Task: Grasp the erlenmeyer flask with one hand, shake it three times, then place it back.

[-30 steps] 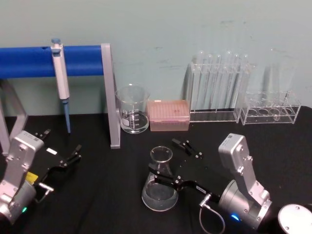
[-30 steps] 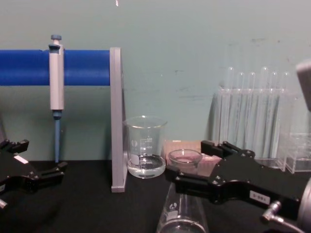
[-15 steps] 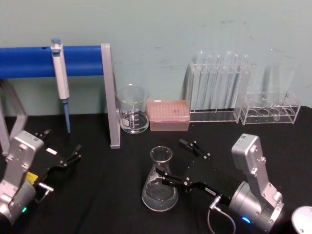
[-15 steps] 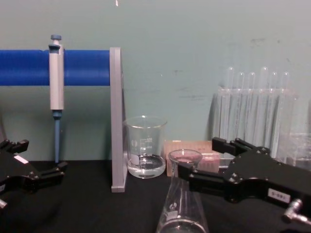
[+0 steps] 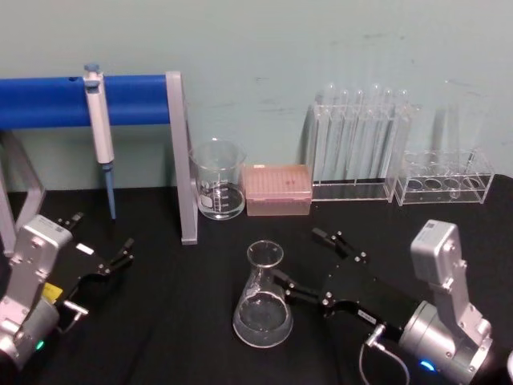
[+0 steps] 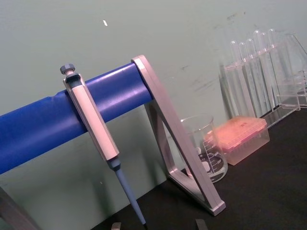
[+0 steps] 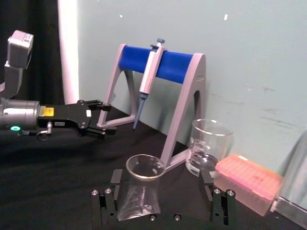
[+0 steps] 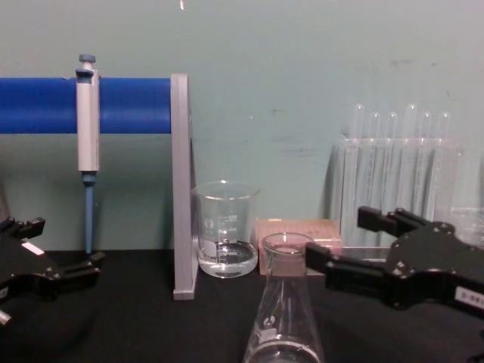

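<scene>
- Clear glass erlenmeyer flask stands upright on the black table, in front of the beaker and the pink tip box.
- Your right gripper sits just beside the flask's neck, fingers spread wide and holding nothing; from the right wrist camera the flask stands between the two fingertips, apart from both.
- Your left gripper is parked near the table's left edge, fingers apart and empty.
- Progress, as a judgement: the flask is either not yet grasped or already set back; these views alone cannot settle which, so treat any shakes as unconfirmed.
- Pipette hangs on the blue stand, well apart from the flask.
</scene>
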You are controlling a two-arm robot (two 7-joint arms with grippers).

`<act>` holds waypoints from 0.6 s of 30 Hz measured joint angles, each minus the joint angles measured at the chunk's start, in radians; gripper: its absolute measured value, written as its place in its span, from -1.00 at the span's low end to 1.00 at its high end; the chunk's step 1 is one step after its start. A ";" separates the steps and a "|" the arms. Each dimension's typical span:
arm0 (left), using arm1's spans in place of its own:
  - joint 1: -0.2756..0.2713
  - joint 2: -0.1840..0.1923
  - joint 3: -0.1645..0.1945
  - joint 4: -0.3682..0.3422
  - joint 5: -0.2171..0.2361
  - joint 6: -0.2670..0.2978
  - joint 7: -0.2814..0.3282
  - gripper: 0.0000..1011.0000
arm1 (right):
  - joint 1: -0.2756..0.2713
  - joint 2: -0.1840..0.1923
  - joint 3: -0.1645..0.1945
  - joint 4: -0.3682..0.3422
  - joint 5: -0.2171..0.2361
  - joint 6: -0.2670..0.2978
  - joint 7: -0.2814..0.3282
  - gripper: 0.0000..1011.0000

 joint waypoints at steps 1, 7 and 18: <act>0.000 0.000 0.000 0.000 0.000 0.000 0.000 0.98 | -0.002 0.001 0.003 -0.002 0.002 0.000 -0.002 0.98; 0.000 0.000 0.000 0.000 0.000 0.000 0.000 0.98 | -0.015 0.006 0.029 -0.017 0.012 -0.007 -0.025 0.98; 0.000 0.000 0.000 0.000 0.000 0.000 0.000 0.98 | -0.029 -0.032 0.076 -0.008 -0.040 -0.035 -0.125 0.98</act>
